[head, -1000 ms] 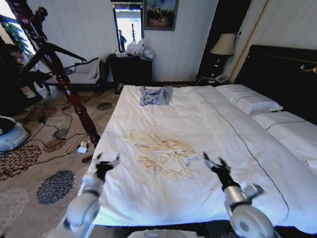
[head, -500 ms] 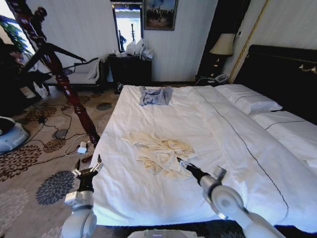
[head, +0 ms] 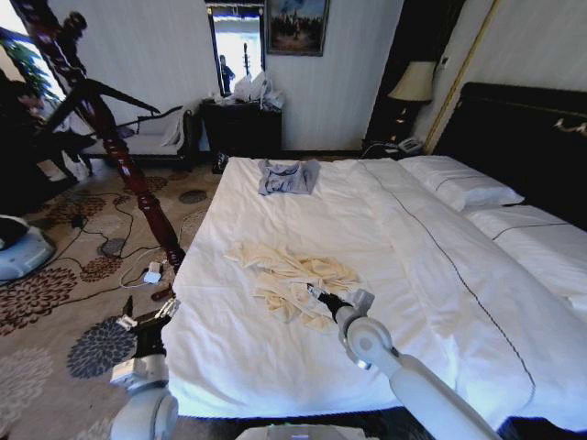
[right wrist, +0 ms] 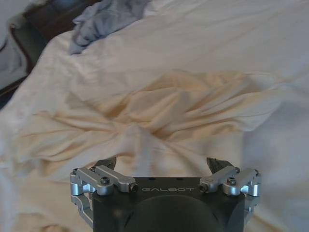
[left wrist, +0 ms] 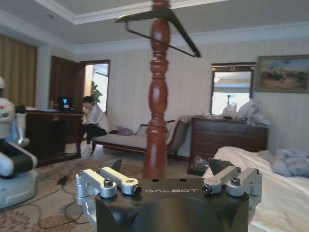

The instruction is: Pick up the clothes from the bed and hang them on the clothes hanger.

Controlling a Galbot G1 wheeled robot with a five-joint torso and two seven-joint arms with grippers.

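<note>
The right arm is reaching out low over the bed point(head: 275, 367), its right gripper point(head: 316, 295) just above the middle of the clothes point(head: 293, 280). Seen from its wrist, the jaws are standing spread with cream folds lying beyond them; nothing looks pinched.

The left gripper point(head: 147, 316) is hanging off the bed's left side, over the patterned carpet point(head: 101, 344), jaws apart and holding nothing. Its wrist view is looking up at the clothes hanger point(left wrist: 161, 26), perched high on a carved wooden post point(left wrist: 157, 106); the hanger's hook is hard to make out there.

The cream garment is lying crumpled mid-bed, well apart from a grey-blue garment point(head: 287, 176) near the far edge. Plain white duvet is lying all around it.
</note>
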